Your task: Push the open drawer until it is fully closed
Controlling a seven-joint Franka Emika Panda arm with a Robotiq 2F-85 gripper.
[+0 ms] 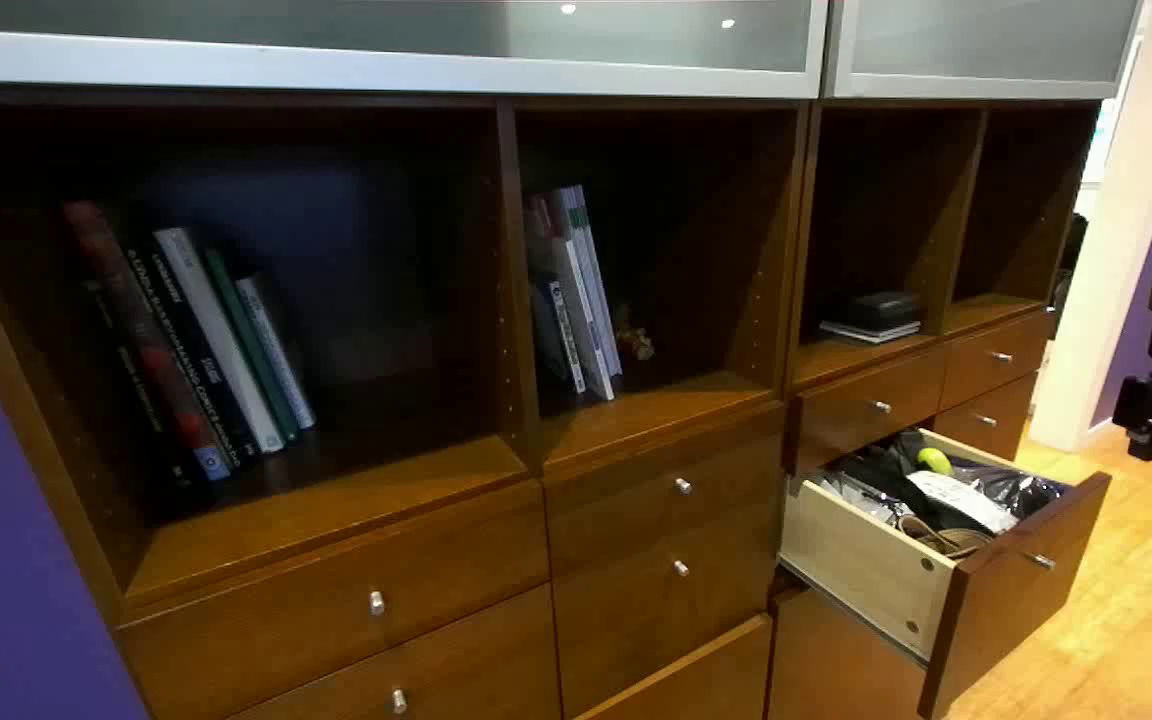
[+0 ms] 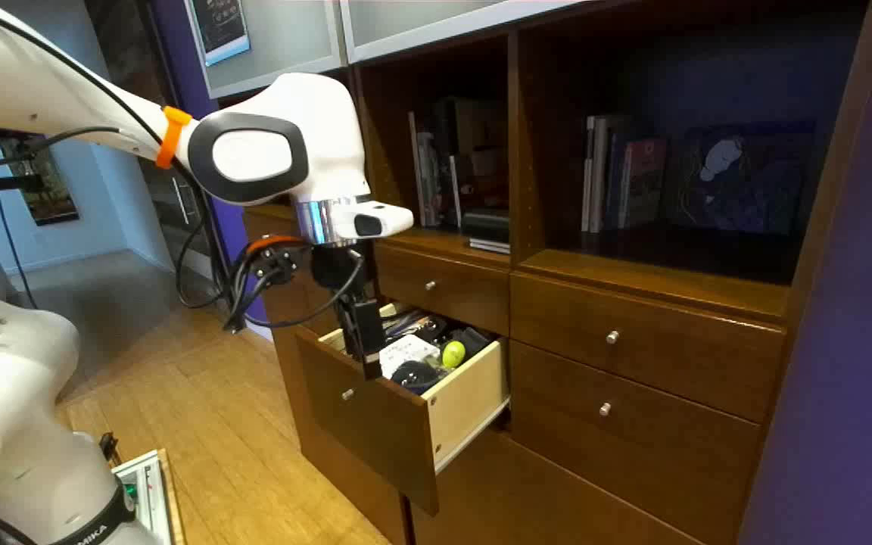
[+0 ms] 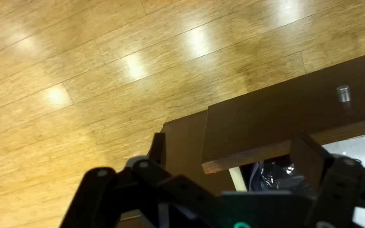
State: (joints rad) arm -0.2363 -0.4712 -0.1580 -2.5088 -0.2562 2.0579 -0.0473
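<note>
Drawer (image 2: 375,428) at about six o'clock from the centre in an exterior view: it stands well out from its cabinet (image 1: 516,250). A rail (image 2: 474,435) along the foot of its cream side (image 2: 470,393) bears it, I take it, and should keep a push straight. The arm (image 2: 277,136) extends from ten o'clock there, and the pincer (image 3: 228,137) hangs by the top edge of the drawer's front (image 3: 258,126), its fingers (image 3: 309,161) wide apart with nothing clamped. In the wrist view the finger near four o'clock overlaps that edge and the clutter (image 3: 280,175) behind; the finger near seven lies past the front's end. Whether either touches the drawer, I cannot tell.

This spot suits lining up rather than shoving, I judge: pressure must come from the room side, best near the knob (image 2: 347,394), since a central push is less apt to twist the box. The clutter, a yellow-green thing (image 1: 934,460) near its top, probably clears the closed drawer front (image 1: 871,410) above, though loose plastic might snag.
</note>
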